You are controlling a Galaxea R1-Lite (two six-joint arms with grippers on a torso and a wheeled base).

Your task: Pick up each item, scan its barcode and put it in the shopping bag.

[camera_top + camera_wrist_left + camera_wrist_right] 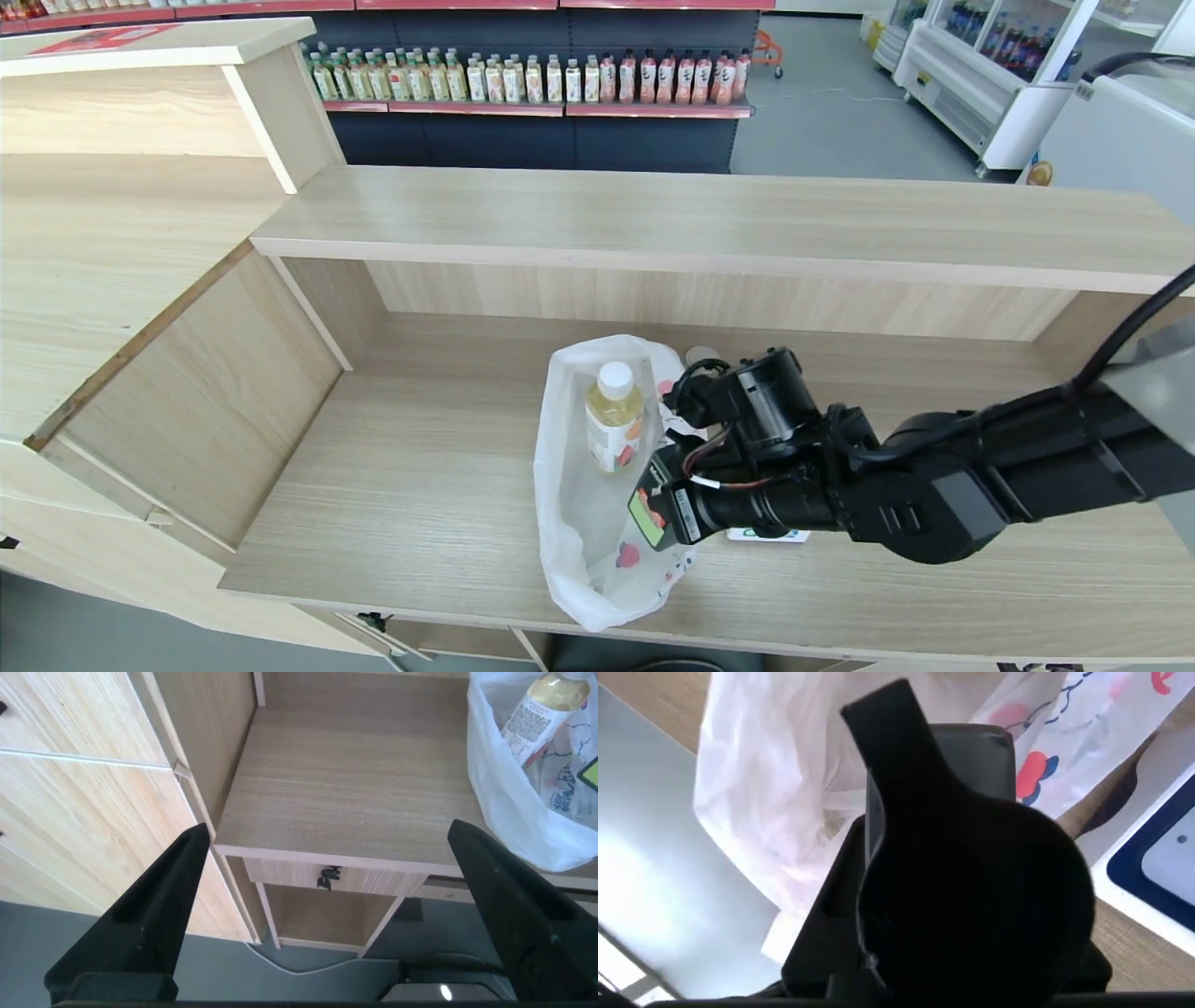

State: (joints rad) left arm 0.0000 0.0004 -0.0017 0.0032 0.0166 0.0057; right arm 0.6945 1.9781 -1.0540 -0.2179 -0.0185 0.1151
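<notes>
A dark green-labelled pack (648, 511) is seemingly clamped in the right pincer (655, 504) just above the white plastic shopping bag (565, 504), a yellow-drink bottle (613, 415) already bagged just beside it; lowering and release are called for next.

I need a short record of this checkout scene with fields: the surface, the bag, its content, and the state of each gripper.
surface: wooden counter
bag: white shopping bag, open, on the counter near its front edge
in bag: bottle, white cap, yellowish drink
left gripper: open, empty, in front of the counter
right gripper: over the bag's mouth; holding a dark green-labelled pack
beside bag: white and blue device, partly under the right arm
</notes>
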